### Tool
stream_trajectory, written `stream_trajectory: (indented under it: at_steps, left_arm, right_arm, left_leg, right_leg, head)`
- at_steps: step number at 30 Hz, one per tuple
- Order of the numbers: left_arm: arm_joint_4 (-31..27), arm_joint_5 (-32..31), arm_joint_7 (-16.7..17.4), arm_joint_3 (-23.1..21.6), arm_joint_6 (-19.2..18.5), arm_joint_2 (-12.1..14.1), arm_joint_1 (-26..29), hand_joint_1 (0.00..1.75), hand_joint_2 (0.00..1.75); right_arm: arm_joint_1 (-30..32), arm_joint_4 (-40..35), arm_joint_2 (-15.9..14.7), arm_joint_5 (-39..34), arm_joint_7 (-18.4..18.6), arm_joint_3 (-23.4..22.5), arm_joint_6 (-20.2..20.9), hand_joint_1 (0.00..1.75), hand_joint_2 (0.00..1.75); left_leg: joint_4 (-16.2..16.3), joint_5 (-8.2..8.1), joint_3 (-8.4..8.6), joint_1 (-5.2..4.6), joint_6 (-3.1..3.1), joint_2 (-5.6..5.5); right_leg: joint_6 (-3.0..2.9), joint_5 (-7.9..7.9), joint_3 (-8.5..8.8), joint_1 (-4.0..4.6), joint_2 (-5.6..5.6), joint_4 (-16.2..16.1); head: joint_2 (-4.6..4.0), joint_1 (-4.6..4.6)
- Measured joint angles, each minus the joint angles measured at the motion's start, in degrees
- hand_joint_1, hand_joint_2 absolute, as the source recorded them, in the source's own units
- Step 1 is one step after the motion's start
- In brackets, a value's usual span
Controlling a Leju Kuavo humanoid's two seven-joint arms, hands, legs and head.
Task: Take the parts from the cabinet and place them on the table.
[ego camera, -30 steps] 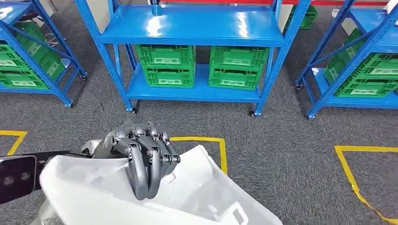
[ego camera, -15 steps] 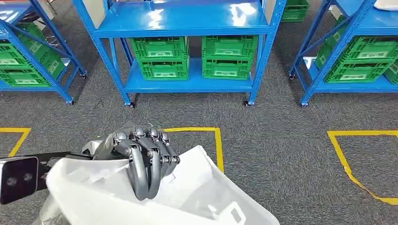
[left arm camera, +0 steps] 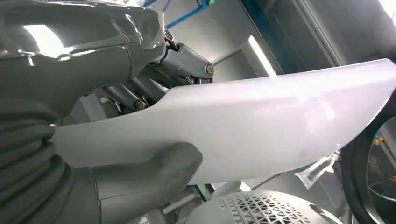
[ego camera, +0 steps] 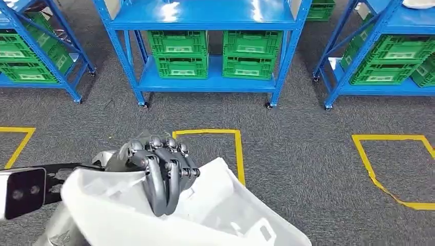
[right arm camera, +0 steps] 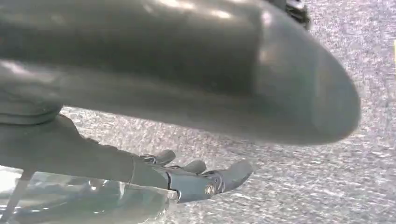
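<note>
I have the left hand (ego camera: 156,174) at about 7 o'clock in my head view, low in front of the robot, its dark fingers (ego camera: 163,190) hooked over the top edge of a large white moulded part (ego camera: 205,215). The left wrist view confirms the hold: the thick grey thumb (left arm camera: 154,175) presses up against one face of the part (left arm camera: 261,126) while the fingers come down over the other face, so the panel is clamped between them. The part spreads from the hand toward 5 o'clock, carried above the grey carpet floor (ego camera: 302,154), with small raised tabs showing on its inner side.

On my right wrist view the right hand (right arm camera: 196,179) hangs over the carpet with its fingers stretched out, slightly apart and holding nothing.

Ahead at 12 o'clock stands a blue shelf rack (ego camera: 205,15) on castors, with green crates (ego camera: 215,54) stacked two high in two columns on its lower shelf. Another blue rack with green crates stands at 10 o'clock (ego camera: 31,56) and a third at 2 o'clock (ego camera: 390,56). Yellow tape outlines (ego camera: 238,154) mark the floor between the racks and the robot: one just beyond the held part, one at 3 o'clock, and a corner of one at 9 o'clock.
</note>
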Motion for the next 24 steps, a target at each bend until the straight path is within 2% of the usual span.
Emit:
stream_trajectory:
  at_steps: [1, 2, 3, 4, 5, 6, 7, 9, 10, 11, 13, 14, 15, 16, 17, 18, 19, 20, 21, 22, 24]
  left_arm:
    - [0.1, 0.0, 0.0, 0.0, 0.0, 0.0, 0.0, 1.64, 1.75]
    - [0.2, 0.0, 0.0, 0.0, 0.0, 0.0, 0.0, 1.64, 1.75]
    - [0.2, 0.0, 0.0, 0.0, 0.0, 0.0, 0.0, 1.64, 1.75]
    - [0.2, 0.0, 0.0, 0.0, 0.0, 0.0, 0.0, 1.64, 1.75]
    - [0.2, 0.0, -0.1, 0.0, 0.0, 0.0, 0.0, 1.64, 1.75]
    - [0.2, 0.0, -0.1, 0.0, 0.1, -0.1, 0.1, 1.64, 1.75]
    - [0.2, 0.0, -0.1, 0.0, 0.1, -0.1, 0.0, 1.64, 1.75]
    - [0.3, 0.0, -0.2, 0.0, 0.1, -0.1, 0.1, 1.64, 1.75]
    - [0.4, 0.0, -0.2, 0.0, 0.1, 0.0, 0.2, 1.64, 1.75]
    - [0.4, 0.0, -0.2, 0.0, 0.1, 0.1, 0.2, 1.64, 1.75]
    - [0.4, -0.1, -0.1, 0.0, 0.1, 0.1, 0.3, 1.64, 1.75]
    - [0.4, -0.3, -0.1, 0.0, 0.1, 0.1, 0.3, 1.64, 1.75]
    - [0.5, -0.5, -0.1, 0.0, 0.1, 0.2, 0.3, 1.64, 1.75]
    - [0.5, -0.5, -0.1, 0.0, 0.1, 0.2, 0.4, 1.64, 1.75]
    - [0.5, -0.5, -0.1, 0.0, 0.1, 0.3, 0.4, 1.64, 1.75]
    - [0.5, -0.5, -0.2, 0.0, 0.1, 0.3, 0.4, 1.64, 1.75]
    - [0.5, -0.4, -0.2, 0.0, 0.0, 0.3, 0.4, 1.64, 1.75]
    - [0.5, -0.4, -0.1, 0.0, -0.2, 0.2, 0.2, 1.64, 1.75]
    - [0.5, -0.4, -0.2, 0.0, -0.3, 0.1, 0.1, 1.64, 1.75]
    - [0.6, -0.4, -0.2, 0.0, -0.3, 0.1, 0.1, 1.64, 1.75]
    - [0.6, -0.5, -0.1, -0.1, -0.4, 0.2, -0.1, 1.64, 1.75]
  right_arm:
    - [0.0, 0.0, 0.0, 0.0, 0.0, 0.0, 0.0, 0.0, 0.0]
    - [0.0, 0.0, -0.1, 0.0, 0.0, -0.1, 0.0, 0.0, 0.0]
    - [-0.1, 0.0, -0.2, 0.0, 0.0, -0.1, 0.0, 0.0, 0.0]
    - [-0.1, 0.0, -0.2, 0.0, 0.0, -0.1, 0.0, 0.0, 0.0]
    - [-0.3, 0.0, -0.1, 0.0, 0.0, -0.1, 0.0, 0.0, 0.0]
    - [-0.4, 0.0, -0.3, 0.0, 0.0, -0.1, 0.0, 0.0, 0.0]
    - [-0.3, 0.0, -0.2, 0.0, 0.0, -0.1, 0.0, 0.0, 0.0]
    - [-0.2, 0.1, -0.1, 0.0, 0.0, -0.1, 0.0, 0.0, 0.0]
    - [-0.1, 0.1, 0.0, 0.0, -0.3, -0.1, 0.1, 0.0, 0.0]
    - [-0.1, 0.1, -0.2, 0.0, -0.6, -0.1, 0.1, 0.0, 0.0]
    - [-0.1, 0.1, -0.1, 0.0, -1.0, -0.1, 0.1, 0.0, 0.0]
    - [0.0, 0.1, -0.1, 0.0, -1.1, -0.1, 0.1, 0.0, 0.0]
    - [0.0, 0.1, -0.1, 0.0, -1.4, -0.1, 0.1, 0.0, 0.0]
    - [0.0, 0.1, -0.1, 0.0, -1.7, -0.1, 0.1, 0.0, 0.0]
    - [0.0, 0.1, -0.1, 0.0, -1.9, -0.1, 0.1, 0.0, 0.0]
    - [0.1, 0.1, -0.1, 0.0, -2.0, -0.1, 0.1, 0.0, 0.0]
    - [0.1, 0.1, -0.1, 0.0, -2.3, 0.0, 0.1, 0.0, 0.0]
    - [0.1, 0.1, -0.1, 0.0, -2.5, 0.0, 0.2, 0.0, 0.0]
    - [0.0, 0.1, -0.1, -0.2, -2.7, 0.1, 0.5, 0.0, 0.0]
    - [0.1, 0.1, -0.1, -0.5, -2.8, 0.1, 1.0, 0.0, 0.0]
    - [0.0, 0.2, -0.2, -0.9, -2.9, 0.1, 1.5, 0.0, 0.0]
  left_leg:
    - [0.4, 0.51, -1.05, 0.11, -0.18, 0.04]
    - [1.0, 0.92, -2.23, 0.28, -0.46, 0.06]
    - [1.9, 1.19, -3.45, 0.5, -0.81, 0.06]
    - [3.1, 1.37, -4.54, 0.53, -1.13, 0.05]
    - [4.0, 1.49, -5.72, 0.29, -1.41, 0.04]
    - [4.5, 1.79, -6.08, 0.3, -1.71, 0.15]
    - [4.7, 2.14, -6.18, 0.28, -1.95, 0.15]
    - [4.7, 3.07, -6.53, 0.5, -2.33, 0.13]
    - [5.0, 2.4, -6.89, 0.73, -2.71, 0.0]
    - [6.5, -0.66, -7.36, 0.76, -3.21, -0.13]
    - [14.8, -8.18, -9.36, 1.14, -3.89, -0.29]
    - [19.5, -10.52, -10.23, 1.25, -4.02, -0.31]
    - [22.7, -10.98, -10.39, 1.29, -4.02, -0.32]
    - [23.3, -9.9, -9.51, 1.29, -3.94, -0.34]
    - [21.8, -7.96, -7.6, 1.29, -3.77, -0.37]
    - [18.1, -5.93, -4.44, 1.25, -3.46, -0.41]
    - [12.5, -5.05, -0.06, 1.14, -2.87, -0.6]
    - [7.0, -6.41, 4.3, 1.01, -2.13, -2.02]
    - [2.0, -8.33, 7.24, 0.84, -1.88, -2.51]
    - [2.3, -8.17, 6.94, 0.66, -2.41, -2.43]
    - [2.0, -6.93, 6.21, 0.2, -1.84, -2.24]
  right_leg:
    - [1.02, 1.53, 1.13, -0.22, -0.01, -0.2]
    - [2.04, 3.57, 3.44, -0.47, -0.03, -2.7]
    - [2.76, 5.03, 6.76, -0.72, -0.07, -7.1]
    - [2.82, 4.74, 10.61, -0.99, -0.16, -12.5]
    - [2.43, 2.13, 13.24, -0.47, -0.1, -16.7]
    - [1.16, 1.67, 13.13, -0.28, 0.03, -17.3]
    - [1.2, 1.79, 12.55, -0.34, 0.07, -17.4]
    - [0.19, 2.42, 12.14, -0.21, 0.05, -16.9]
    - [-0.51, 3.03, 11.32, -0.61, -0.22, -16.9]
    - [-0.99, 3.59, 10.93, -0.57, -0.25, -17.0]
    - [-1.3, 4.97, 9.47, -0.55, -0.28, -16.9]
    - [-1.31, 5.67, 8.62, -0.51, -0.29, -16.8]
    - [-1.23, 6.32, 7.75, -0.49, -0.29, -16.8]
    - [-1.13, 6.93, 6.94, -0.48, -0.29, -16.8]
    - [-1.01, 7.55, 6.17, -0.45, -0.28, -16.8]
    - [-0.9, 8.22, 5.43, -0.38, -0.25, -16.8]
    - [-0.75, 8.91, 4.82, -0.31, -0.07, -16.8]
    - [-0.5, 9.41, 4.59, -0.51, 0.23, -16.8]
    - [-0.02, 9.98, 4.33, -0.03, 0.25, -16.8]
    - [0.47, 10.78, 4.33, -0.4, 0.32, -17.3]
    - [1.34, 12.32, 4.23, -0.59, 0.74, -18.1]
  head:
    - [0.0, 0.0]
    - [0.0, 0.0]
    - [0.0, 0.0]
    - [0.0, 0.0]
    - [0.0, 0.18]
    - [0.0, -0.09]
    - [0.0, -0.02]
    - [0.0, -0.06]
    - [0.0, 0.02]
    - [0.0, -0.2]
    - [0.0, -0.28]
    - [0.0, -0.31]
    - [0.0, -0.31]
    - [0.0, -0.31]
    - [0.0, -0.31]
    - [0.0, -0.31]
    - [0.0, -0.33]
    - [0.0, -0.31]
    - [0.0, -0.22]
    - [0.0, -0.17]
    - [0.0, -0.57]
